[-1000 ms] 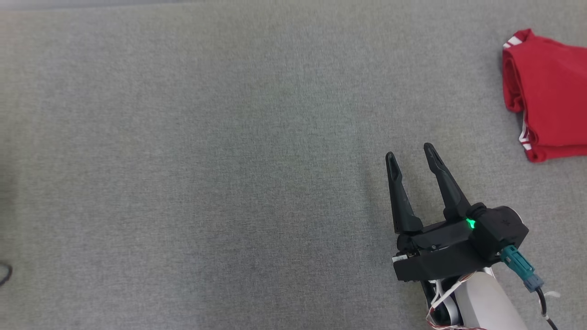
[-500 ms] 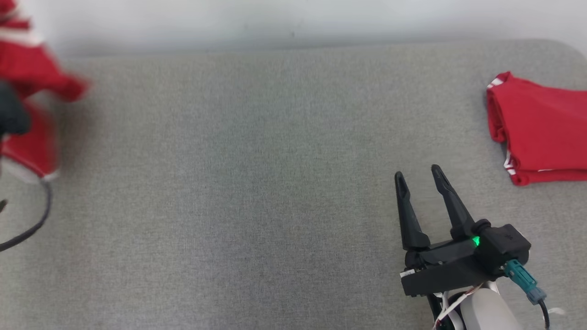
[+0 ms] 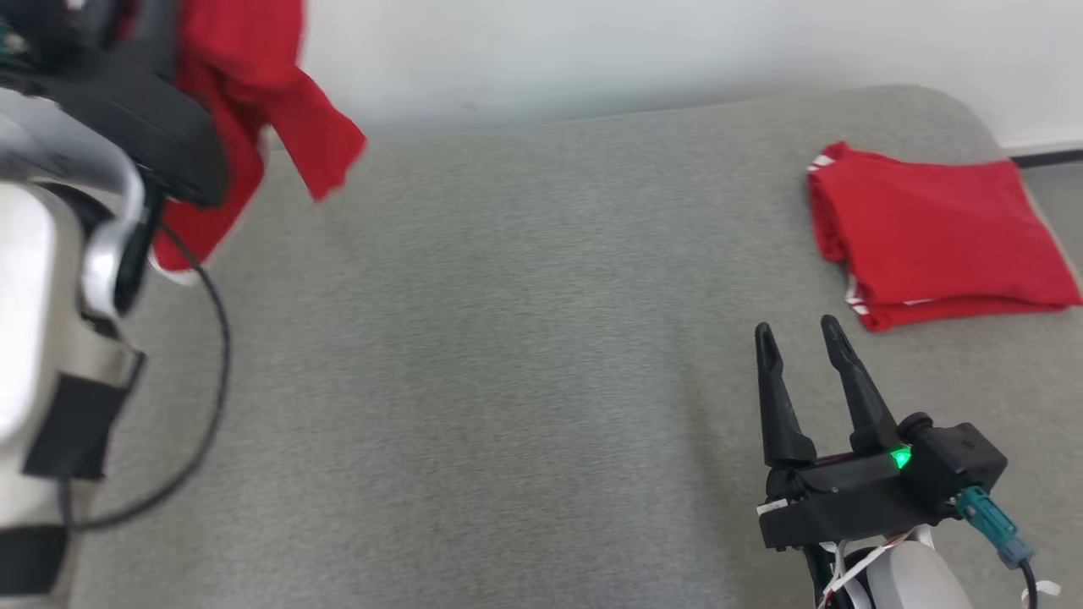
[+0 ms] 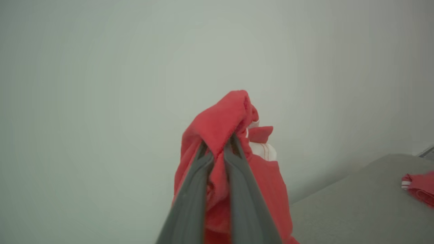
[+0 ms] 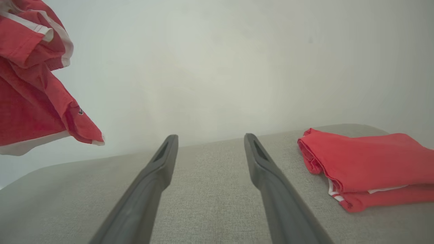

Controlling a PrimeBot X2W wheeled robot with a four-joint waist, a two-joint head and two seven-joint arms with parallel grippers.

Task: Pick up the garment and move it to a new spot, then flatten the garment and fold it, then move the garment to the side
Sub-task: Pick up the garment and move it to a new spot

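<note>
A crumpled red garment (image 3: 254,93) with white trim hangs in the air at the upper left of the head view, clear of the grey padded surface (image 3: 508,338). My left gripper (image 4: 218,145) is shut on a bunch of its cloth (image 4: 234,115), and the rest drapes down behind the fingers. The same garment (image 5: 30,88) hangs at the left of the right wrist view. Low on the right, my right gripper (image 3: 795,334) stands open over the surface, its fingers (image 5: 162,159) spread with nothing between them.
A second red garment (image 3: 931,228), folded flat, lies at the surface's far right corner (image 5: 369,162), beyond my right gripper. A pale wall runs behind the surface. A black cable (image 3: 207,381) loops from my left forearm (image 3: 34,296).
The camera has tilted up, showing the wall and the surface's rounded far edge. My left arm has swung in from the left, carrying the hanging garment higher and further right. The right gripper stays open.
</note>
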